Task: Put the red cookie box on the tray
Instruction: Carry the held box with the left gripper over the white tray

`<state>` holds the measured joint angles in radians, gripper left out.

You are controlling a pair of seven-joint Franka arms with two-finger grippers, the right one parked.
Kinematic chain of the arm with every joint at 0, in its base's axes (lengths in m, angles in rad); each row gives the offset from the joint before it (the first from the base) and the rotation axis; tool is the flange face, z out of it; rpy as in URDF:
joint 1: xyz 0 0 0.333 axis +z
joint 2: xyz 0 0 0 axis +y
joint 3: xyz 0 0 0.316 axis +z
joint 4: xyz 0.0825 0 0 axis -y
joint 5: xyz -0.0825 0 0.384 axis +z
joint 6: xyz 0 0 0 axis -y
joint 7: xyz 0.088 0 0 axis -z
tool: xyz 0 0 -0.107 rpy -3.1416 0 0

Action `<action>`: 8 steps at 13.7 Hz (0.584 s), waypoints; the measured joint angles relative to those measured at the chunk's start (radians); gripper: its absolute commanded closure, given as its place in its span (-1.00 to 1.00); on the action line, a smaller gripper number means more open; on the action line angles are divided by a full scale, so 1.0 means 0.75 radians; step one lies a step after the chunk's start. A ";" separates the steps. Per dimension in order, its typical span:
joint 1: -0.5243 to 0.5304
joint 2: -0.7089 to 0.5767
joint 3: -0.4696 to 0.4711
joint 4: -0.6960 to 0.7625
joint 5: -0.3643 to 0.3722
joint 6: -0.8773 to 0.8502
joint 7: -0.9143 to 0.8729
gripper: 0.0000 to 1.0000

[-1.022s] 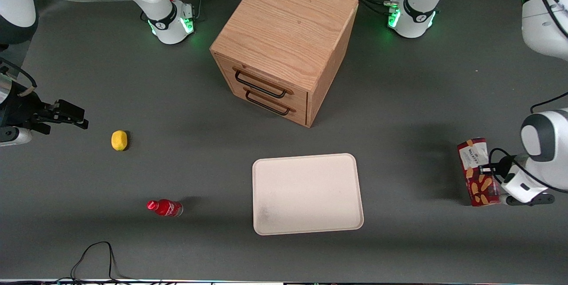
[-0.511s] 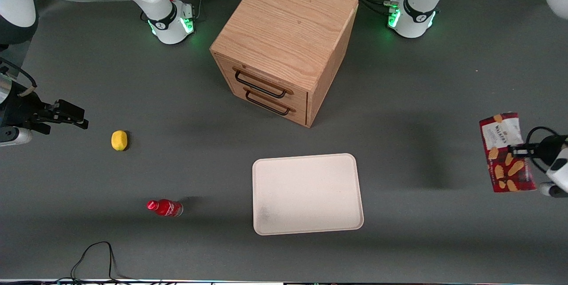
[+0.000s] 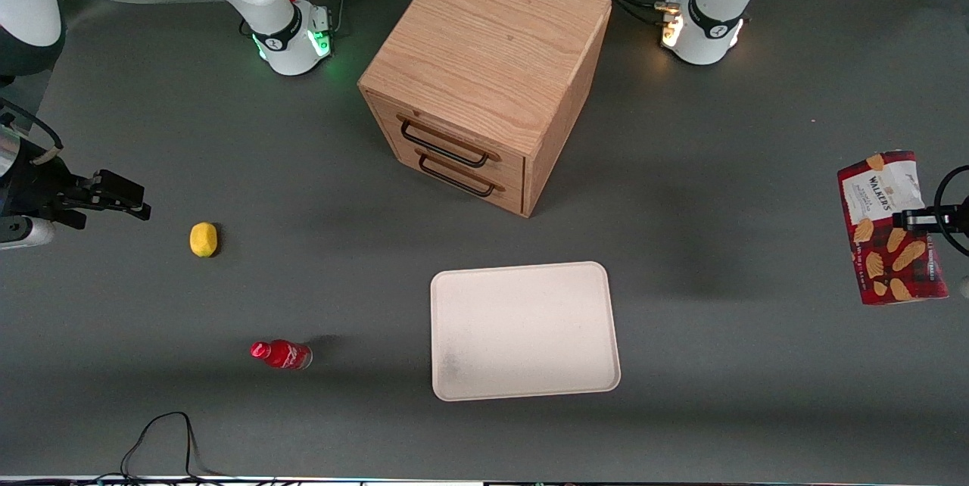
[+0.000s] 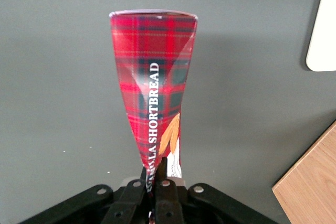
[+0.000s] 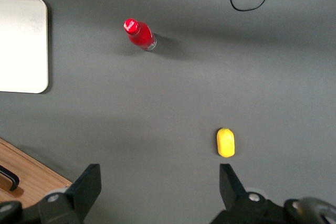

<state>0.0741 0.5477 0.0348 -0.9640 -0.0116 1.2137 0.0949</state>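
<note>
The red cookie box (image 3: 892,228), dark-red tartan with a white "Walkers" label and biscuit pictures, hangs in the air at the working arm's end of the table, well off the grey tabletop. My left gripper (image 3: 912,219) is shut on it, gripping its end. In the left wrist view the box (image 4: 155,103) stands out from the gripper (image 4: 155,174), whose fingers pinch the carton's crushed end. The cream-white tray (image 3: 524,330) lies flat and bare near the front camera, far from the box; a corner of it shows in the left wrist view (image 4: 323,35).
A wooden drawer cabinet (image 3: 484,77) with two black handles stands farther from the front camera than the tray. A small red bottle (image 3: 281,354) and a yellow lemon (image 3: 203,238) lie toward the parked arm's end. A black cable (image 3: 163,440) loops at the front edge.
My left gripper has lifted the cookie box off the table and carried it upward and outward toward the working arm's end. Everything else is unmoved.
</note>
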 measured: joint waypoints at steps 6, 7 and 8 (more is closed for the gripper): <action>-0.098 0.004 -0.099 0.000 -0.012 0.027 -0.205 1.00; -0.128 0.007 -0.144 0.000 -0.012 0.060 -0.301 1.00; -0.159 0.015 -0.192 -0.001 -0.012 0.108 -0.383 1.00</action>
<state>-0.0454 0.5588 -0.1090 -0.9646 -0.0207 1.2948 -0.1926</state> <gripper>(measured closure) 0.974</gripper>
